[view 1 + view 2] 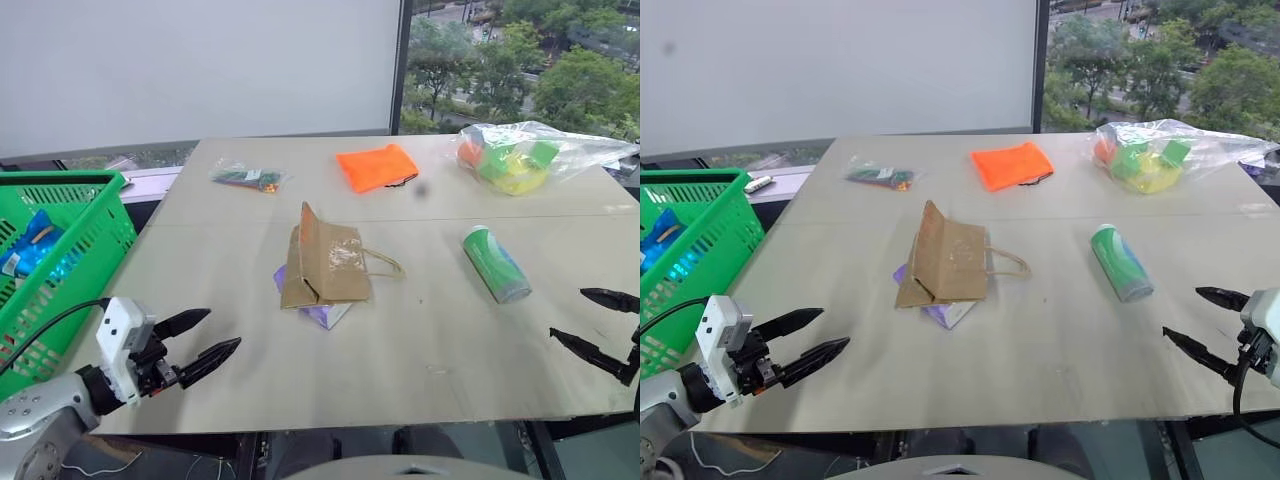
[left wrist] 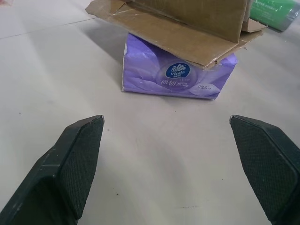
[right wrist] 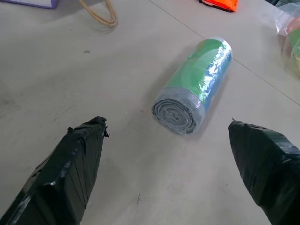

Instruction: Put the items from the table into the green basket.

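A flat brown paper bag [image 1: 325, 262] with handles lies mid-table on top of a purple box [image 2: 178, 79]. To its right a green roll of plastic bags lies on its side. Farther back are an orange pouch [image 1: 377, 166], a small clear packet [image 1: 246, 179] of colourful pieces and a large clear bag [image 1: 515, 155] of coloured pieces. The green basket [image 1: 80, 270] stands off the table's left edge. My left gripper [image 1: 222, 330] hovers open at the front left, pointing at the purple box. Open too, my right gripper [image 1: 568, 313] hangs at the front right, aimed at the roll [image 3: 194, 84].
The beige table [image 1: 420, 350] has bare room across its front half. A blue packet [image 1: 35, 250] lies inside the basket. A white wall and a window with trees stand behind the far edge.
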Controlling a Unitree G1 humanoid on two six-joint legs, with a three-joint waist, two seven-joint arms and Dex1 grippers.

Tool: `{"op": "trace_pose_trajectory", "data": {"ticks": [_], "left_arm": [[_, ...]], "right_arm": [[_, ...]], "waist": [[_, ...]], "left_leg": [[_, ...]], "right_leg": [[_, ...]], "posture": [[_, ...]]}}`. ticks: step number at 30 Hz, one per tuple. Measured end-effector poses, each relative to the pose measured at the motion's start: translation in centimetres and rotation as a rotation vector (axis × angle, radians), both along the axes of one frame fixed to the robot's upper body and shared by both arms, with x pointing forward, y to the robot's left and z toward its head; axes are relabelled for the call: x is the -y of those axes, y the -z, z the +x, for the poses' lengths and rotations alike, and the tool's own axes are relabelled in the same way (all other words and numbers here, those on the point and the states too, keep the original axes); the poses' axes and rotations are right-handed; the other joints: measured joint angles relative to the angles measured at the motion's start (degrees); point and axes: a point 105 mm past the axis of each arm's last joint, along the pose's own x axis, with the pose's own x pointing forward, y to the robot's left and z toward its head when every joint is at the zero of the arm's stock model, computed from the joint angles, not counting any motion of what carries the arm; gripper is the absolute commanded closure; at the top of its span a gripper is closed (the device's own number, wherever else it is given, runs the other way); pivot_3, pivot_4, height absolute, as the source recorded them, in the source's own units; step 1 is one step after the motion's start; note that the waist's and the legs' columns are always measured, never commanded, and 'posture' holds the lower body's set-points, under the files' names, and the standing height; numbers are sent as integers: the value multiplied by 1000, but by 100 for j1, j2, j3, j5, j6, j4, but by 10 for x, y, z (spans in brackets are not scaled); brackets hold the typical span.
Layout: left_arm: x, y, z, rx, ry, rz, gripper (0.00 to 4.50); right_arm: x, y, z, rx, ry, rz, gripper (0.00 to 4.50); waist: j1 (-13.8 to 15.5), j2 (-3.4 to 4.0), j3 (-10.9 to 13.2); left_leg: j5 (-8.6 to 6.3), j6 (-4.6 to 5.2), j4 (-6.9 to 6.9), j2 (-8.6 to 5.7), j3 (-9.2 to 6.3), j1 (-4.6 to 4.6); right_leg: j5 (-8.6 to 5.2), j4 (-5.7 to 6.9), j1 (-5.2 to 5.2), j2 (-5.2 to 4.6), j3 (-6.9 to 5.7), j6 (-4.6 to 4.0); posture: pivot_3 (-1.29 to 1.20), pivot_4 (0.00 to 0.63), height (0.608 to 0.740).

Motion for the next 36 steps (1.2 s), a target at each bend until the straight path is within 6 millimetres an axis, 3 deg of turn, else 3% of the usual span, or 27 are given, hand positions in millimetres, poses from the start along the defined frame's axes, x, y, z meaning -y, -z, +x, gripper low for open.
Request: {"op": "trace_pose_trajectory", "data": {"ticks": [2, 3, 6, 8, 13, 15, 21, 24, 26, 27, 28, 32, 36], "left_arm": [[1, -2, 3, -5, -13, -31, 75], [4, -9, 13, 10, -30, -80, 75], [31, -52, 42, 86, -23, -245, 75], [45, -66, 48, 13, -17, -262, 75], [67, -60, 64, -296, -53, -246, 75], [75, -55, 80, -390, -128, -247, 75], [109, -45, 102, -507, -139, -322, 75], [113, -32, 112, -556, -179, -299, 893], [112, -24, 114, -571, -192, -261, 1838], [109, -19, 114, -575, -204, -236, 2572], [108, -18, 115, -575, -207, -234, 2779], [93, -25, 116, -525, -232, -280, 4435], [49, -59, 125, -344, -368, -372, 4435]], "right_arm": [[-2, -2, 2, 0, 11, 9, 0], [-13, -11, 10, 34, -7, 24, 0], [-72, -61, 28, 197, -187, 49, 0], [-93, -78, 27, 235, -251, 57, 0], [-106, -78, 29, 187, -288, 101, 0], [-113, -80, 25, 187, -327, 99, 0], [-118, -77, 15, 168, -391, 86, 0], [-115, -67, 8, 147, -404, 93, 0], [-112, -60, 5, 138, -402, 97, 0], [-110, -57, 2, 136, -401, 100, 0], [-109, -57, 2, 138, -400, 100, 0], [-107, -57, -1, 164, -404, 109, 0], [-107, -56, -1, 179, -405, 120, 0]], "waist": [[-4, 2, 5], [-4, 11, 23], [-8, 20, 57], [-10, -13, 43], [21, -2, 59], [22, -1, 61], [-2, -12, 64], [-16, -12, 64], [-29, -12, 64], [-41, -12, 64], [-45, -11, 64], [-104, -12, 64], [-152, -11, 64]], "left_leg": [[0, 0, 0, 0, 2, 2], [0, 1, 4, 1, 1, 3], [1, 2, 9, 7, -9, 9], [-1, 0, 0, 15, -31, 13], [0, -3, 1, -7, -71, -15], [0, -4, 0, -16, -72, -19], [13, -27, 3, -34, -56, -21], [15, -31, 3, -37, -49, -17], [16, -32, 3, -42, -39, -13], [16, -32, 3, -43, -35, -11], [16, -32, 3, -43, -35, -9], [18, -35, 4, -35, -33, -4], [19, -35, 3, -24, -31, -3]], "right_leg": [[0, 3, 2, 0, 2, 0], [1, 10, 0, -5, 4, 1], [3, 27, 0, -24, -9, 3], [8, 23, -1, -13, -29, 14], [23, 7, -26, -46, -40, -9], [24, -1, -25, -57, -39, -7], [24, -6, -26, -60, -40, -4], [23, -4, -26, -32, -32, -5], [22, -1, -26, -26, -29, -5], [22, 3, -26, -25, -27, -6], [22, 3, -26, -25, -27, -6], [21, 11, -26, -25, -24, -8], [21, 11, -27, -25, -22, -9]], "posture": [[21, 0, 740], [20, 0, 740], [17, 0, 740], [16, 0, 740], [0, 0, 740], [-13, 0, 740], [-49, 0, 740], [-64, 0, 740], [-63, 0, 740], [-63, 0, 740], [-59, 0, 740], [-60, 0, 740], [-12, 0, 740]]}}
